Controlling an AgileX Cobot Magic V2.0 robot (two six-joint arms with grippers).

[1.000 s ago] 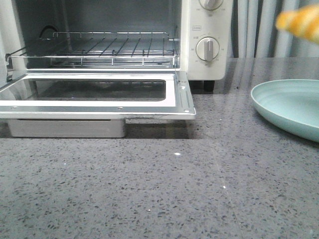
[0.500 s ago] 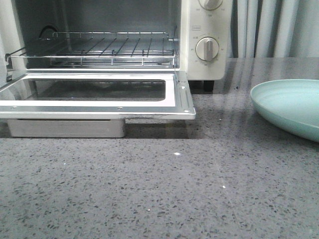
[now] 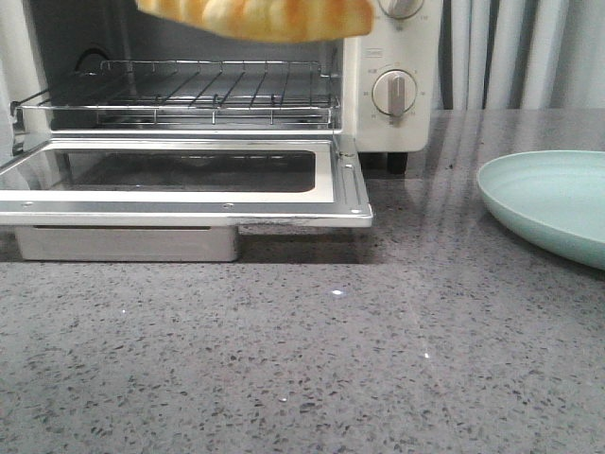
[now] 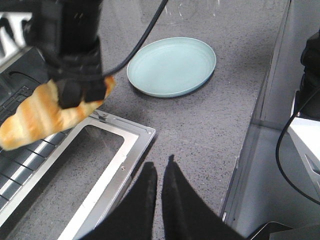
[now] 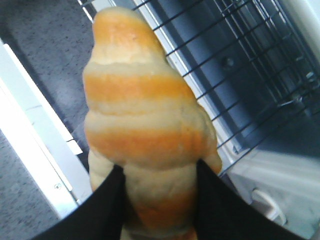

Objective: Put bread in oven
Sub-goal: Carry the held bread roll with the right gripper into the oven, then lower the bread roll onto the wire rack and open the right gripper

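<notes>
The bread, a glossy orange roll with pale stripes, hangs at the top of the front view, level with the upper part of the oven's opening. My right gripper is shut on the bread, one black finger on each side of its middle. Seen from the left wrist, the right gripper carries the bread above the lowered door. The white oven stands open with its wire rack bare. My left gripper is shut and holds nothing, over the countertop beside the door's corner.
A pale teal plate lies on the grey speckled counter to the right of the oven, also seen as the plate from the left wrist. The drop-down door juts out toward me. Two round knobs sit on the oven's right panel.
The bread was at the far upper right a second ago, left the front view, and now hangs to the left in front of the oven's opening.
</notes>
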